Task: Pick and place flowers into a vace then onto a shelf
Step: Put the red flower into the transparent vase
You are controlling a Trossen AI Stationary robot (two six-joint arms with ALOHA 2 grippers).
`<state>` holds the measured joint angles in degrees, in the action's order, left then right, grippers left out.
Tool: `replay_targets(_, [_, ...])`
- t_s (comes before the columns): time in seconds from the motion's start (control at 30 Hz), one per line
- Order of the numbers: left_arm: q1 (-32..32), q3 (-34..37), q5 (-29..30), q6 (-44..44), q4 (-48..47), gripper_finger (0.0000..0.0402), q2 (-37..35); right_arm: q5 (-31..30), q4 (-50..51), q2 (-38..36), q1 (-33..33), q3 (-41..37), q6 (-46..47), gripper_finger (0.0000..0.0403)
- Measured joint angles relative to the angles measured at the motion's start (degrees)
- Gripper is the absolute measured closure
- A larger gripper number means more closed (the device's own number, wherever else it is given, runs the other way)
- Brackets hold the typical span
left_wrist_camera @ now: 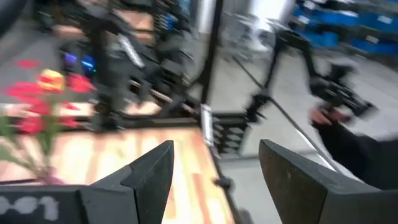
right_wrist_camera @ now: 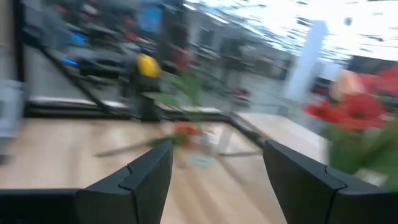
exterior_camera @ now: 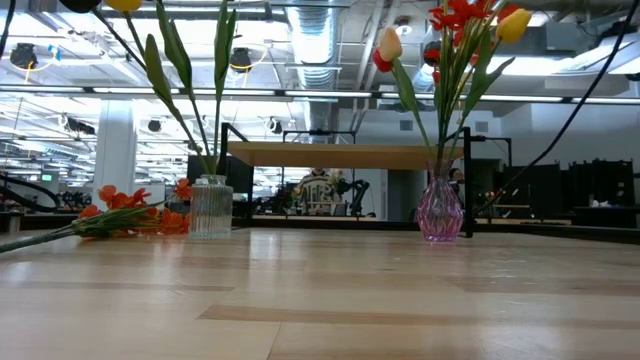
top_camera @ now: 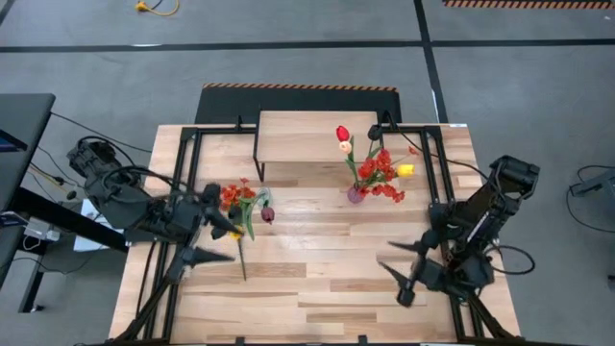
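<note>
Pink vase (exterior_camera: 440, 211); clear ribbed vase (exterior_camera: 210, 207); red-orange sprays (exterior_camera: 128, 212).

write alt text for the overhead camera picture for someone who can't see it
Two dark robot arms flank a slatted wooden table, left gripper and right gripper both open and empty. A pink vase holds flowers near the shelf; more flowers sit left.

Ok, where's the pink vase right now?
In the high view the pink vase stands on the table's right half, just off the shelf's right front corner, holding flowers.
</note>
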<state>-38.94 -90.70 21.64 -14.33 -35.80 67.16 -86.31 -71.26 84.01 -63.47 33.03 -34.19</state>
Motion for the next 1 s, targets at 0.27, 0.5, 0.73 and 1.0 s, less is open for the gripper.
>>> replay_targets(0.27, [-11.2, 0.8, 4.5, -2.7, -0.4, 0.0176, 0.2, 10.8, 13.5, 0.0, -2.0, 0.0, 19.1, 0.0158])
replay_targets(0.5, [-25.7, 2.0, 19.4, -12.6, -1.5, 0.0176, 1.7, 18.6, 23.1, 0.0, 1.4, 0.0, 31.5, 0.0159])
replay_targets(0.73, [-37.6, 2.0, 34.9, -34.2, -14.6, 0.0176, 3.3, 27.9, 23.2, 0.0, 4.8, 0.0, 33.1, 0.0159])
replay_targets(1.0, [-42.7, 2.0, 35.5, -46.8, -25.2, 0.0176, 10.0, 41.2, 22.6, 2.3, 9.4, 0.1, 35.9, 0.0159])
